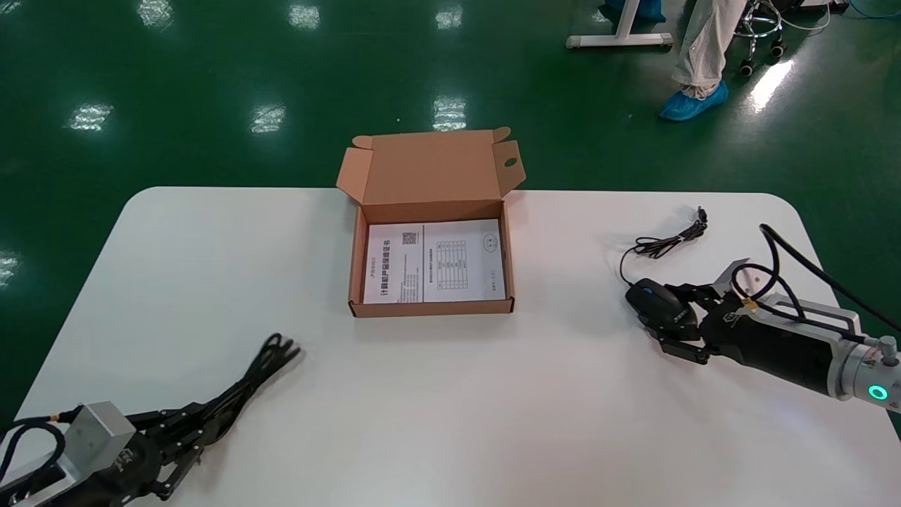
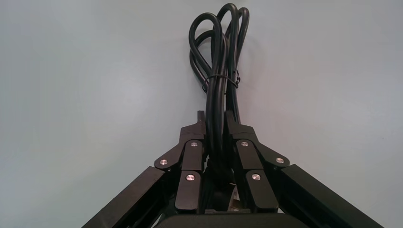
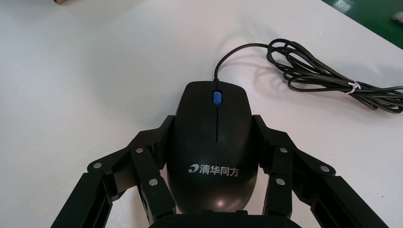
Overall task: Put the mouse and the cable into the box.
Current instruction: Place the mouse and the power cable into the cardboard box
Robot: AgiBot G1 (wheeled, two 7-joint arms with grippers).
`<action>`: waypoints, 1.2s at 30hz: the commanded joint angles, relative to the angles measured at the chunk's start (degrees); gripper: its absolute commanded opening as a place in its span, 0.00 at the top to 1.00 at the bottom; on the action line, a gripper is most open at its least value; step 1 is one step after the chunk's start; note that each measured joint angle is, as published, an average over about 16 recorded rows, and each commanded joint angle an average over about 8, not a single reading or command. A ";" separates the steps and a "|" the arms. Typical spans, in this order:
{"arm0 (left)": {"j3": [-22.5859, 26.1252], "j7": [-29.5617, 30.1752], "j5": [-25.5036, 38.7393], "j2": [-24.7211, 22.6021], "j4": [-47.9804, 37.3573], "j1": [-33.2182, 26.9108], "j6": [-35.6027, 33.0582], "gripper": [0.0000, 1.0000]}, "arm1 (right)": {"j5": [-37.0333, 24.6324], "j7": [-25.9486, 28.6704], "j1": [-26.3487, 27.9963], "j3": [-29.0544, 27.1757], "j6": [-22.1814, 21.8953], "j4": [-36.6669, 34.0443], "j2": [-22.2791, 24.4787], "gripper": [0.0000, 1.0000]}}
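An open cardboard box [image 1: 431, 308] stands at the middle of the white table [image 1: 450, 408], its lid tilted back and a printed sheet [image 1: 435, 262] lying flat inside. On the right, my right gripper [image 1: 653, 315] [image 3: 214, 127] is shut on the black mouse [image 1: 658, 299] [image 3: 215, 152], one finger against each side. The mouse's thin tied cord [image 1: 669, 243] [image 3: 328, 78] trails away on the table behind it. At the near left, my left gripper [image 1: 211, 417] [image 2: 215, 121] is closing on the looped black cable [image 1: 264, 362] [image 2: 218, 61], which rests on the tabletop.
The table's rounded far edge runs just behind the box. Beyond it is green floor, with a person's leg in a blue shoe cover [image 1: 693, 102] and a wheeled chair base [image 1: 760, 35] at the far right.
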State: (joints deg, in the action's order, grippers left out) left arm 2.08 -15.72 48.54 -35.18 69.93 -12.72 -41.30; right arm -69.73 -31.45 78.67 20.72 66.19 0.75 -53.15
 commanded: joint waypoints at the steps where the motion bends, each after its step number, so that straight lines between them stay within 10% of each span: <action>1: 0.08 0.05 0.05 0.05 -0.05 -0.03 -0.06 1.00 | 0.01 -0.01 0.01 0.00 0.09 0.03 0.00 1.00; 36: -1.41 1.96 -0.08 1.01 6.93 -9.91 6.24 1.00 | 12.27 -2.42 9.28 -8.54 -8.71 14.04 -5.46 1.00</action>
State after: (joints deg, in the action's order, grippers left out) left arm 0.75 -13.81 48.59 -34.17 76.87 -22.90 -35.04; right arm -58.03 -32.81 87.49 12.79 58.78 15.31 -58.26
